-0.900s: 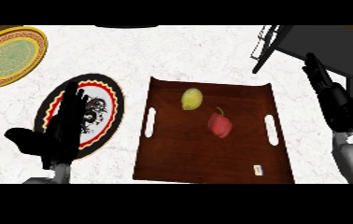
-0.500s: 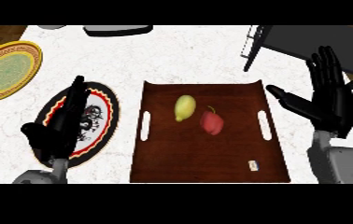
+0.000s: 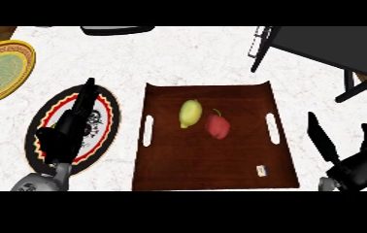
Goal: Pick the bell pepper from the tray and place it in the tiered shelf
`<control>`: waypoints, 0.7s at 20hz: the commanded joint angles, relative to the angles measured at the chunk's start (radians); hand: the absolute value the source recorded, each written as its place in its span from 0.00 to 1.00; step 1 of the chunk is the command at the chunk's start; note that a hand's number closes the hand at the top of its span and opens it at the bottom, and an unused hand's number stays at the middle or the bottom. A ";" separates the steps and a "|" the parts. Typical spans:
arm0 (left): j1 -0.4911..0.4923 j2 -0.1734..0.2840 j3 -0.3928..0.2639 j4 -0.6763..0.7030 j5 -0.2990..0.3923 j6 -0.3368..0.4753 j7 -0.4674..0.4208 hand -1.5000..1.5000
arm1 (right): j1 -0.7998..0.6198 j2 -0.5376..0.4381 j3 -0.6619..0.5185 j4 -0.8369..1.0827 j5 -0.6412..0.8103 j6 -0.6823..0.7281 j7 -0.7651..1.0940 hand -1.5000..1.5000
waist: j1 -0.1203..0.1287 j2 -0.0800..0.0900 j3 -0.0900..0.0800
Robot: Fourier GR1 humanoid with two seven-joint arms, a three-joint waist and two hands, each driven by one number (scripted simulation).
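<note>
A red bell pepper (image 3: 218, 126) lies near the middle of the dark brown tray (image 3: 215, 169), touching or almost touching a yellow-green lemon (image 3: 190, 113) on its left. The black tiered shelf (image 3: 315, 50) stands at the back right, beyond the tray. My right hand (image 3: 331, 152) is open at the lower right, just outside the tray's right edge, holding nothing. At the lower left my left hand (image 3: 68, 127) rests open with fingers up, above a patterned plate.
A black, red and yellow plate (image 3: 104, 106) lies left of the tray, partly under my left hand. A yellow-green plate (image 3: 13, 67) sits at the far left edge. A dark object (image 3: 117, 30) shows at the back edge of the white marble counter (image 3: 193, 57).
The view has shifted, so the tray sits slightly further left in the picture. My right hand has dropped from beside the tray's right handle toward the lower right corner. The pepper and lemon stay put.
</note>
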 commanded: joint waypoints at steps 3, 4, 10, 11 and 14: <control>-0.035 -0.038 -0.038 0.067 -0.022 -0.049 -0.034 0.50 | 0.221 0.097 0.263 -0.250 -0.026 -0.230 -0.184 0.00 | 0.052 0.001 0.001; -0.094 -0.071 -0.051 0.097 -0.049 -0.024 -0.004 0.50 | 0.271 0.098 0.328 -0.259 0.011 -0.187 -0.155 0.00 | 0.056 0.004 0.001; -0.113 -0.093 -0.052 0.106 -0.061 -0.038 -0.021 0.50 | 0.367 0.046 0.446 -0.242 0.370 -0.128 0.182 0.00 | 0.087 0.013 -0.004; -0.108 -0.071 -0.051 0.079 -0.071 -0.036 -0.008 0.50 | 0.398 0.098 0.484 -0.247 0.443 -0.156 0.201 0.00 | 0.093 0.014 -0.005; -0.109 -0.049 -0.047 0.080 -0.063 -0.068 -0.002 0.50 | 0.425 0.099 0.467 -0.320 0.547 -0.061 0.353 0.00 | 0.098 0.017 -0.007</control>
